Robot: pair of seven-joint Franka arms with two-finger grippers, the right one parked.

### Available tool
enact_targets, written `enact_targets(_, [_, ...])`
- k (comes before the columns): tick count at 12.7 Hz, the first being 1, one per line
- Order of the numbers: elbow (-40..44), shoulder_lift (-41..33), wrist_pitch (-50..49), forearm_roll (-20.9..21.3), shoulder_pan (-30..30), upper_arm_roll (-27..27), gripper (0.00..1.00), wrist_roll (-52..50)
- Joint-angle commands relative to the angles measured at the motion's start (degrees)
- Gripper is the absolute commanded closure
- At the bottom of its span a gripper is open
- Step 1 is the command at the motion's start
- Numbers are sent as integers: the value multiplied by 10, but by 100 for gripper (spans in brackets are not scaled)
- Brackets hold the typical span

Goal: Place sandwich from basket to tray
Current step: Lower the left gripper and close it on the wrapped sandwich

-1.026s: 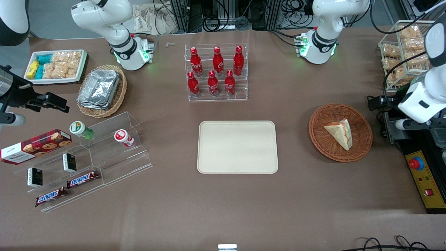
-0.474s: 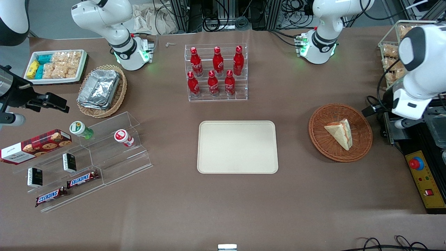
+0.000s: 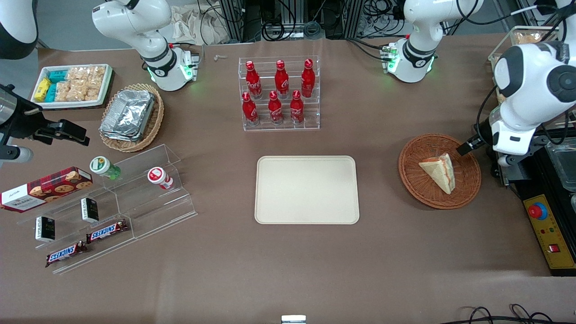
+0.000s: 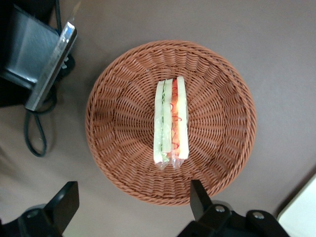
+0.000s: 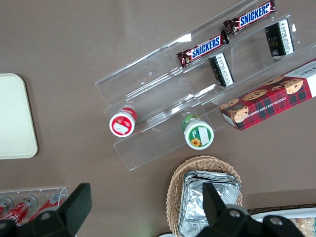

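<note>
The sandwich [image 3: 438, 172], a pale triangular wedge with a red-orange filling edge, lies in the round reddish-brown basket [image 3: 407, 176]. The beige tray [image 3: 307, 189] lies flat beside the basket, toward the parked arm's end. My gripper [image 3: 467, 146] hangs above the basket's rim on the side toward the working arm's end. In the left wrist view the gripper [image 4: 132, 207] is open, its black fingers [image 4: 200, 199] wide apart with nothing between them. There the sandwich [image 4: 171, 121] stands on edge in the basket [image 4: 111, 158], and a corner of the tray [image 4: 302, 211] shows.
A clear rack of red bottles [image 3: 279, 94] stands farther from the camera than the tray. A stepped acrylic shelf of snacks [image 3: 103, 202], a tan basket of foil containers [image 3: 130, 114] and a white snack tray [image 3: 72, 85] lie toward the parked arm's end. A control box with a red button [image 3: 537, 210] sits beside the basket.
The working arm has swung toward the basket. Its gripper, earlier just beside the basket's rim, now hangs over it. The sandwich has not moved.
</note>
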Motion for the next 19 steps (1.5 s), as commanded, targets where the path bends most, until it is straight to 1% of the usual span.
enact_targets(1, [-43,9,62,-3,-5,-4,0,-65])
enact_targets(6, [-102,42,173,-3,-3,-3,0,-100])
enact_targets(8, [-104,54,182,-3,-3,-3,0,-104])
enact_targets(14, [-143,83,260,-3,3,0,0,-104])
enact_targets(19, [-144,115,297,-2,3,1,0,-104])
